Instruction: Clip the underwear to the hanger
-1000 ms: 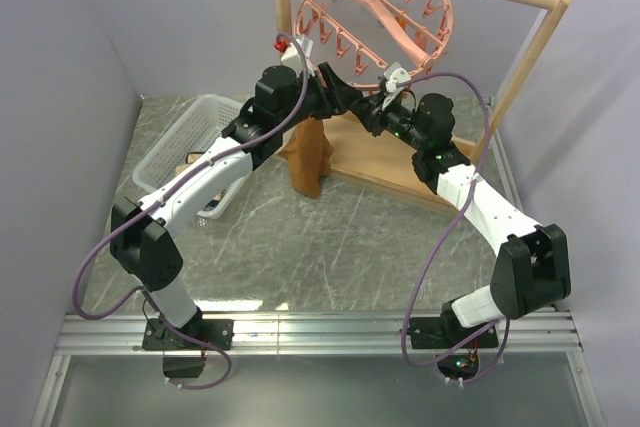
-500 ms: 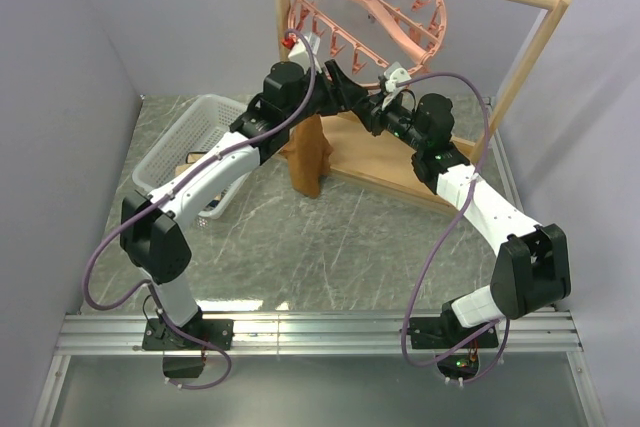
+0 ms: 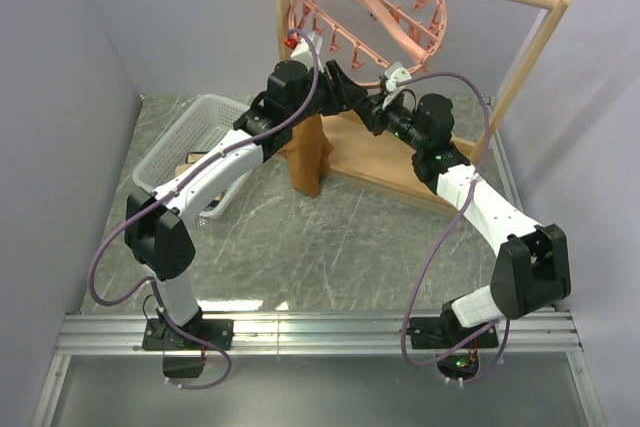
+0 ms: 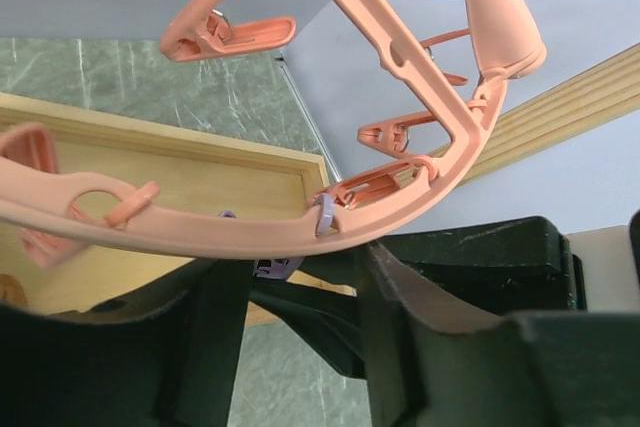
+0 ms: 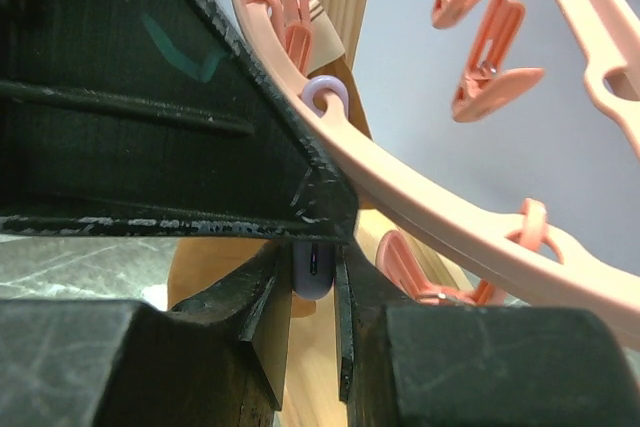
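The salmon-pink hanger (image 3: 365, 12) hangs by its hook from the wooden rack bar. The brown underwear (image 3: 306, 152) is below the ring's near edge. Its top is hidden behind my left wrist, so I cannot tell what, if anything, holds it. My left gripper (image 3: 338, 82) is up against the ring (image 4: 200, 232). Its jaws stand wide apart under the ring, with no cloth between them. My right gripper (image 3: 372, 112) is shut on a lilac clip (image 5: 317, 269) that hangs from the ring (image 5: 430, 217). The same clip shows in the left wrist view (image 4: 270, 267).
The wooden rack frame (image 3: 535, 52) stands on a wooden base board (image 3: 400, 162) at the back. A white basket (image 3: 195, 137) holding another garment sits at the left. Grey walls close in on both sides. The two grippers are nearly touching.
My left arm has shifted only slightly. The ring has shifted up and left. The underwear has not changed. My right arm has stayed put.
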You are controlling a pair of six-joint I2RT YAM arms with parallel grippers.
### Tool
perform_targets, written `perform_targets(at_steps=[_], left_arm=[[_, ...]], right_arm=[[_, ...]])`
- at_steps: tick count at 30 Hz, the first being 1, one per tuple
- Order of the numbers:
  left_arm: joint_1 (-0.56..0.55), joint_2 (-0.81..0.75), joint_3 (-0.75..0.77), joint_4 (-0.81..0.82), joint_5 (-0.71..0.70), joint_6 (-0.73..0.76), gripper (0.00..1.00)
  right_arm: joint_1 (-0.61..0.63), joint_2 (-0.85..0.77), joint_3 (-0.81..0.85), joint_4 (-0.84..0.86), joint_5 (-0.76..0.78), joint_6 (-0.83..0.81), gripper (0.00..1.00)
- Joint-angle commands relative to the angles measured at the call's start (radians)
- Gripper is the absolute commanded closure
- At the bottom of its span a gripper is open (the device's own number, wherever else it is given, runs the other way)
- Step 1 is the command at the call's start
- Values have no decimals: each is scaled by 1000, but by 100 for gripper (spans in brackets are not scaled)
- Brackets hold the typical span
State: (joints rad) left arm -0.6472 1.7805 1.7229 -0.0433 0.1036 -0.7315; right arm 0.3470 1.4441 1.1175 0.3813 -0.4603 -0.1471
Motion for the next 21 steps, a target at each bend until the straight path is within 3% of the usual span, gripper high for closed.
perform_targets(at_steps=[1, 9, 12, 21], left_arm=[[6, 0, 38, -7, -50, 6, 46], [9, -75, -29, -29, -97, 32, 37], [15, -50, 24, -115, -101, 32, 36], [21, -53, 17, -145, -101, 29, 36]], right_arm=[[20, -30, -4, 33, -69, -14, 100], [21, -31, -8, 41, -49, -16, 100], [20, -34, -7, 37, -46, -17, 100], [20, -36, -4, 38, -41, -23, 100]])
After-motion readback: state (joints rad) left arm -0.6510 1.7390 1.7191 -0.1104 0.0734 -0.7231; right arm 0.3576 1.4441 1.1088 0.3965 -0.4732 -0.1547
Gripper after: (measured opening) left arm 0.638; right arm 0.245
